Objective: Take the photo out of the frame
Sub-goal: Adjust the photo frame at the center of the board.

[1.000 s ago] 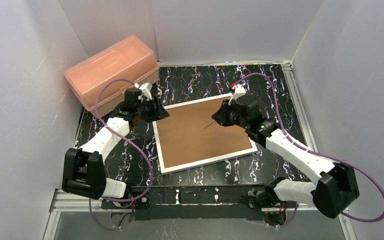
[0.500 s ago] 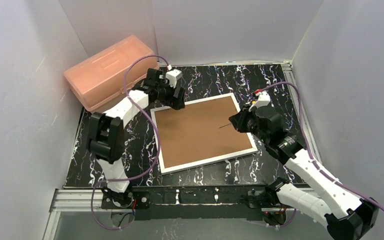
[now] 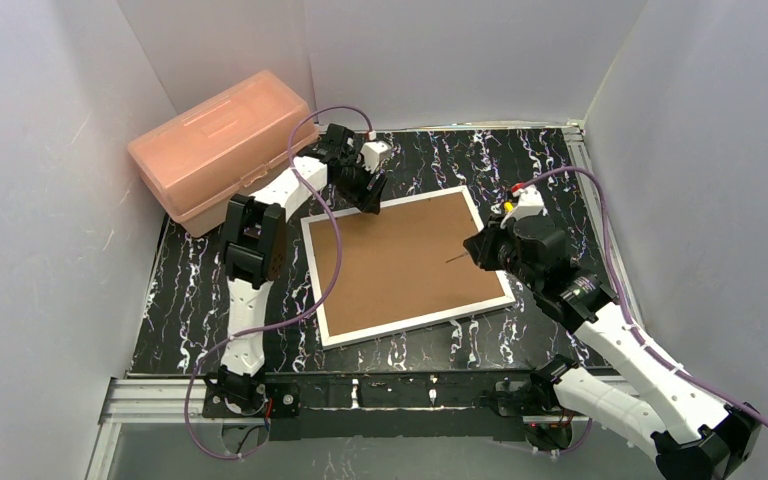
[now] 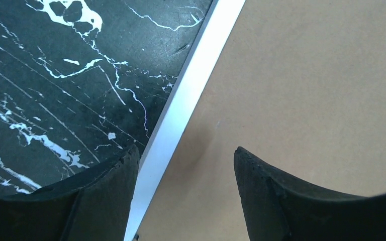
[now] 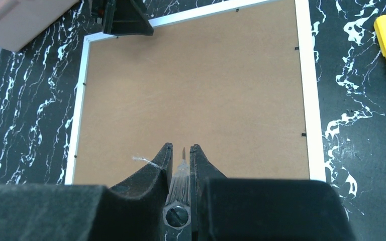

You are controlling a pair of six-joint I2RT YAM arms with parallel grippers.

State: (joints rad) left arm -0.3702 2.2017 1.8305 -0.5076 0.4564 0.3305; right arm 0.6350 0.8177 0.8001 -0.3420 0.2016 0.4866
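Movement first: your right end effector (image 5: 181,147), clenched on a slim clear tool (image 5: 180,175), has slid toward the right edge of the frame (image 3: 400,262). It lies flat on the black marbled surface (image 3: 430,160), matte brown fibreboard back up, thin white border; the photo is out of sight. Your left end effector (image 4: 185,148), released, has swung to the frame's far edge, wedge-shaped pads (image 4: 281,196) straddling its border.

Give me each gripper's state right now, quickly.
Left gripper: open, empty, over the edge of the frame.
Right gripper: closed on a small clear-handled tool.
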